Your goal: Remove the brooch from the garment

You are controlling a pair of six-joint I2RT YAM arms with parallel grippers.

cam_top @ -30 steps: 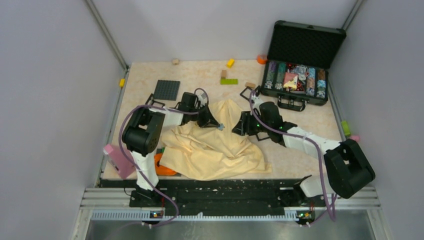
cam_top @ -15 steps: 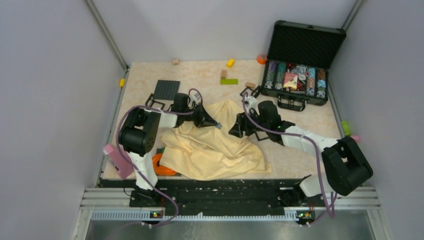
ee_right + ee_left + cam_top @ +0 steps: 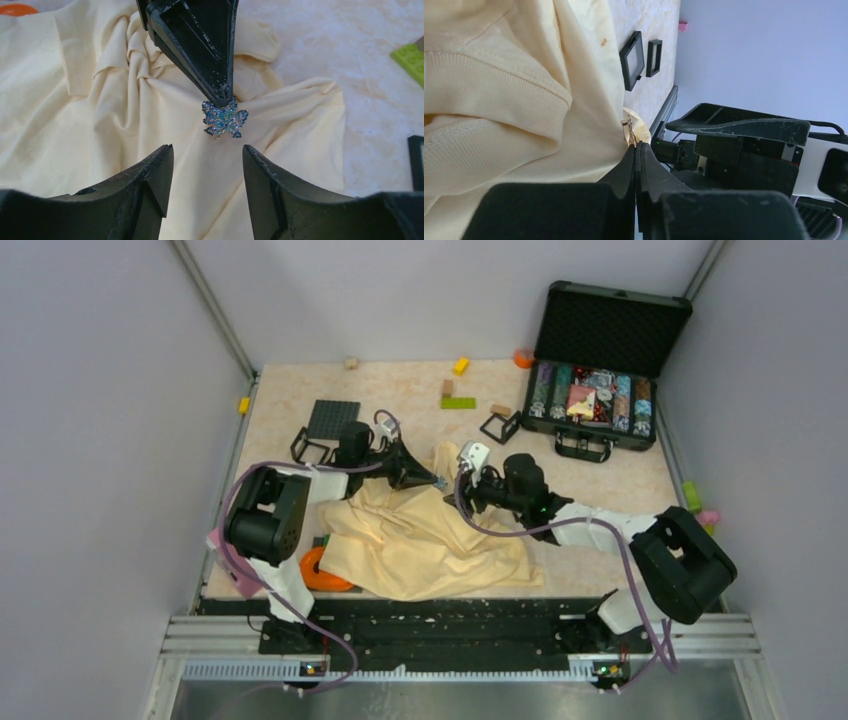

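a cream garment [image 3: 430, 540] lies crumpled on a table [image 3: 620, 480]. the brooch [image 3: 225, 118], a small glittering blue-green cluster, is off the garment, held in the air above it by the left gripper. the left gripper [image 3: 222, 95] reaches in over the garment's left side, its fingers pressed tight together. they appear to pinch the brooch's upper edge, probably to hold it out for the right gripper. the right gripper [image 3: 207, 150] hovers over the garment's right side with its jaws held apart. it is aimed at the brooch without touching it or the cloth, likely placed to take the brooch from the left gripper.
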